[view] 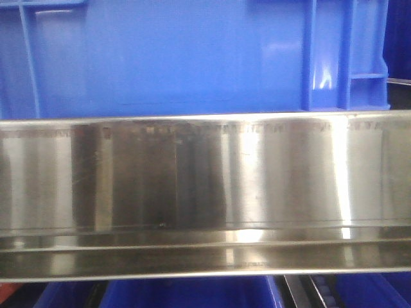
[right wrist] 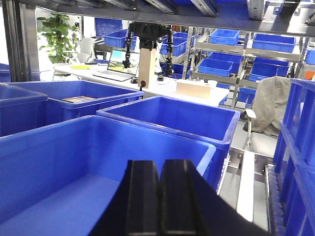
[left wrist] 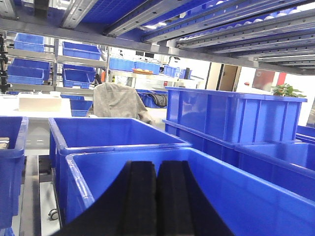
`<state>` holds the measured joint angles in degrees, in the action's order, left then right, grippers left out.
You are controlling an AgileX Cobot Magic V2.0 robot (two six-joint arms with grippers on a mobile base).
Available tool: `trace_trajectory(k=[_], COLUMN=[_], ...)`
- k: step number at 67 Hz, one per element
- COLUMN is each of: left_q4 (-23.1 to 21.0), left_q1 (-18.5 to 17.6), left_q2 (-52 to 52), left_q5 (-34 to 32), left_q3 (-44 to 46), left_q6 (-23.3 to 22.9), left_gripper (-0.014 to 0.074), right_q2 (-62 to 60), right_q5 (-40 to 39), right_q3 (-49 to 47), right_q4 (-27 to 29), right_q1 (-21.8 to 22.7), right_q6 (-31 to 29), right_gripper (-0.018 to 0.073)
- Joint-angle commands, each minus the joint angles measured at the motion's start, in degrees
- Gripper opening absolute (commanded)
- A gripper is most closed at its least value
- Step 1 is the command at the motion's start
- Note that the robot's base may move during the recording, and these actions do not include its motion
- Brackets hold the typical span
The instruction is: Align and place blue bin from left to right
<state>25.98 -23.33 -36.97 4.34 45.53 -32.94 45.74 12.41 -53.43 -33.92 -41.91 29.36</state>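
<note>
The blue bin (view: 180, 58) fills the top of the front view, with a flat side panel and ribs toward its right corner, resting behind a steel shelf rail (view: 205, 179). No gripper shows in that view. My left gripper (left wrist: 156, 167) is shut with nothing between its black fingers, and it hovers over the open top of a blue bin (left wrist: 246, 196). My right gripper (right wrist: 159, 164) is also shut and empty, above the inside of another open blue bin (right wrist: 59, 162). I cannot tell whether either of these is the bin in the front view.
More open blue bins sit behind each gripper (left wrist: 113, 135) (right wrist: 172, 115). A taller stack of bins (left wrist: 231, 115) stands to the left gripper's right. Roller rails (right wrist: 246, 187) run beside the right bin. Shelf rails (left wrist: 197, 24) hang overhead. Lower bins (view: 192, 292) show under the steel rail.
</note>
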Motion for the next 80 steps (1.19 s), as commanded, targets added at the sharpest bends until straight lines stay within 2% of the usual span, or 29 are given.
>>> trace_trajectory(k=[1, 80], left_q4=[0.17, 0.17], left_q1=[-0.40, -0.40], left_q2=[0.43, 0.51], left_q5=[-0.65, -0.65], left_q3=[-0.15, -0.15], left_q6=[-0.02, -0.02], left_gripper=[-0.0111, -0.0111], right_q2=[-0.34, -0.34], right_q5=[-1.31, -1.31], right_q3=[0.19, 0.19], right_q4=[-0.49, -0.49], right_q1=[-0.05, -0.05], right_q6=[-0.39, -0.39], right_gripper=[-0.0080, -0.0080])
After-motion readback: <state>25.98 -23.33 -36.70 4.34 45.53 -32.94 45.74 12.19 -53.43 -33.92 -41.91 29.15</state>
